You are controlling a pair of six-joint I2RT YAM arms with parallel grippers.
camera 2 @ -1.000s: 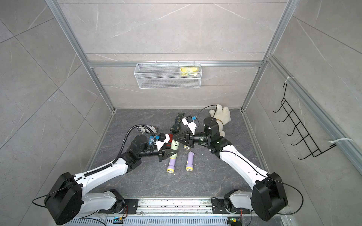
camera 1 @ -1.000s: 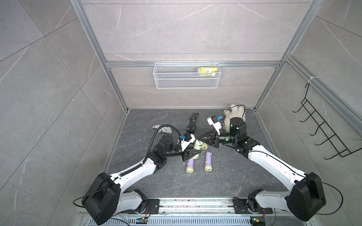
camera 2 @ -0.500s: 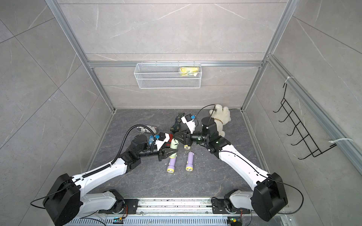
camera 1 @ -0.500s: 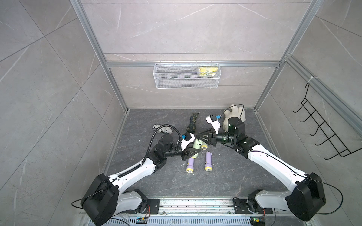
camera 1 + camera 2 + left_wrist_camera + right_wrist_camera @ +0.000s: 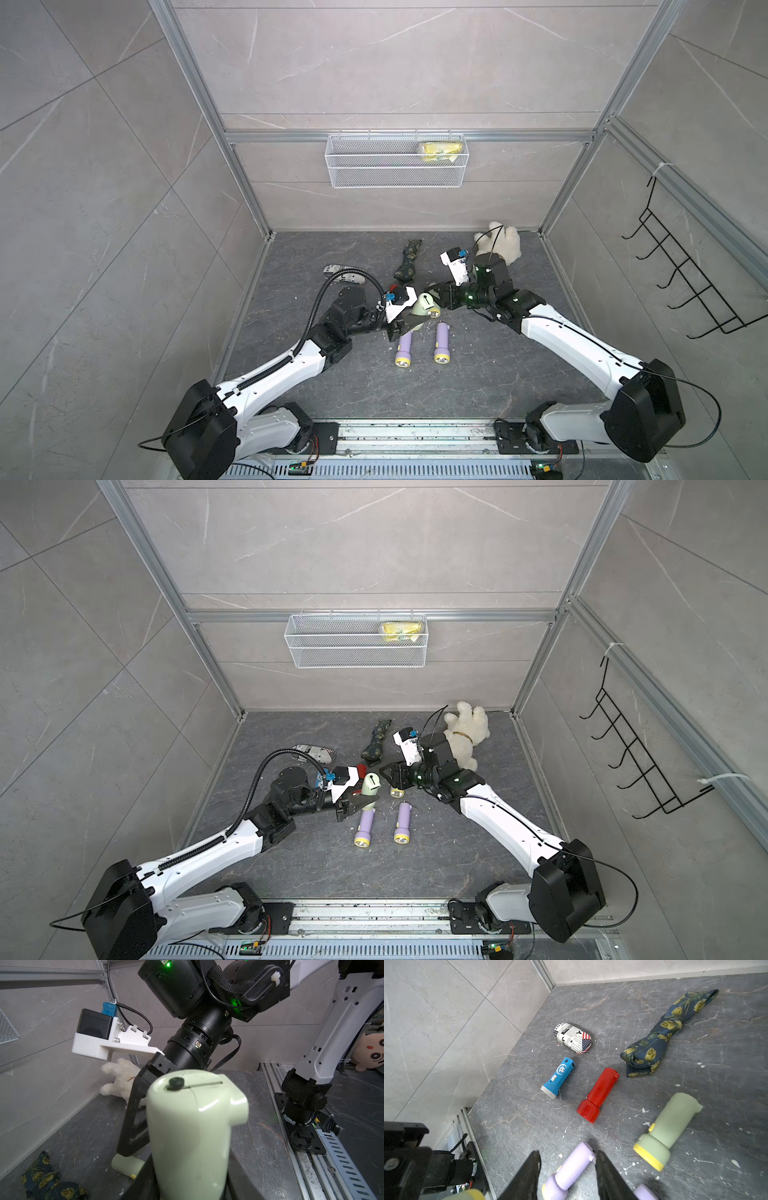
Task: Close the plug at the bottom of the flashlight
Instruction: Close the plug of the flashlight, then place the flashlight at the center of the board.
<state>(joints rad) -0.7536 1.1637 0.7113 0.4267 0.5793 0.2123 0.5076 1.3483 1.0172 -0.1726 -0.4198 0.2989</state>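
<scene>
Left hand (image 5: 405,325) is pinching the flashlight (image 5: 424,305) around its body. The flashlight is pale green and lifted off the bench (image 5: 478,374), with its tail end tilted up toward the right arm. The plug (image 5: 175,1083) is small, black and round, and sits on the tail face at one end of a thin slit. Cannot tell if it is fully seated.

Right hand (image 5: 568,1154) is spread with nothing between the fingers. Its tips are just beside the flashlight's tail; contact or not, cannot tell.

Just under both hands a second green flashlight (image 5: 670,1126) with a yellow rim lies flat. Two purple flashlights (image 5: 405,347) (image 5: 441,343) lie side by side, close together but apart, on the near side of the hands with their lens ends toward the rail.

Behind the left hand, seen from the right wrist view, a red flashlight (image 5: 600,1093) and a blue flashlight (image 5: 559,1077) lie near each other. A newsprint-pattern case (image 5: 573,1038) is just beyond the blue one. A knotted floral cloth (image 5: 409,259) lies further back, mid-bench. A white plush toy (image 5: 500,245) sits in the back right corner, behind the right wrist.

On the back wall a wire basket (image 5: 395,166) holds a yellow packet (image 5: 440,150) at its right end. A black hook rack (image 5: 685,282) hangs on the right wall.
</scene>
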